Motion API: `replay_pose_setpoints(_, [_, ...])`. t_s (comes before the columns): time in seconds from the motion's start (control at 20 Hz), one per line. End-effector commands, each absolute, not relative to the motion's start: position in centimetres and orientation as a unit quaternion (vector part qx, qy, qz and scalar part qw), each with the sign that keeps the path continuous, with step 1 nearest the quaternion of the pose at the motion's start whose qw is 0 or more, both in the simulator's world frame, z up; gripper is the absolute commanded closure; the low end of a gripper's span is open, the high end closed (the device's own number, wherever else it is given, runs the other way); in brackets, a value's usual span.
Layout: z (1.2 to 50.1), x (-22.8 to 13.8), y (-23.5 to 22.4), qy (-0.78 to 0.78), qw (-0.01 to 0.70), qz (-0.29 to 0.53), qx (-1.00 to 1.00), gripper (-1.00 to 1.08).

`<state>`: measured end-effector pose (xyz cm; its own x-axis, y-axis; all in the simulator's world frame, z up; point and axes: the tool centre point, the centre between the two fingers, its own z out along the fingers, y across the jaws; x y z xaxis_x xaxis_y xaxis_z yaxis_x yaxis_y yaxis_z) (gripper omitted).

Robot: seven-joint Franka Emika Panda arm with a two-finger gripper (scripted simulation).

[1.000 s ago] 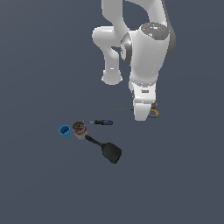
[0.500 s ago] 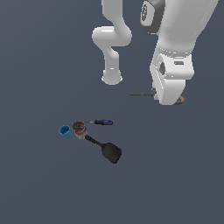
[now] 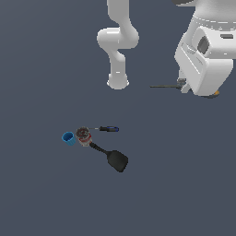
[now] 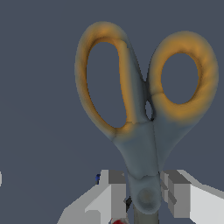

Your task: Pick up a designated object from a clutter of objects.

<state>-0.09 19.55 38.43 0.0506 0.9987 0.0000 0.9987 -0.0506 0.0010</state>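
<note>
High at the exterior view's right, the white arm's gripper (image 3: 184, 86) holds the scissors (image 3: 167, 86) clear of the dark grey floor (image 3: 175, 184), their thin dark blades sticking out level toward the exterior view's left and a sliver of orange handle showing past the arm's white body. From the wrist view, the scissors (image 4: 146, 113) fill the picture: two yellow-orange ring handles spread wide, the grey shanks narrowing to the pivot, where the grey fingers (image 4: 114, 188) press in from either side, nearly closed with only the pivot area between them. Well below and apart from the gripper, the remaining clutter lies close together on the floor: a blue cup (image 3: 68, 138) just beside a brown-red can (image 3: 83, 135), a blue-black screwdriver (image 3: 109, 129) near the can, and a black spatula (image 3: 112, 157) whose handle reaches up to the can.
</note>
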Motion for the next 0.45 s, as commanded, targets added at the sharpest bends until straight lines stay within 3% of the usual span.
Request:
replay_pose_setpoints(0.0, [39.32, 0.07, 20.07, 0.689, 0.000, 0.000, 0.725, 1.08])
replay_pose_setpoints(0.4, [40.29, 0.34, 20.67, 0.689, 0.000, 0.000, 0.725, 1.08])
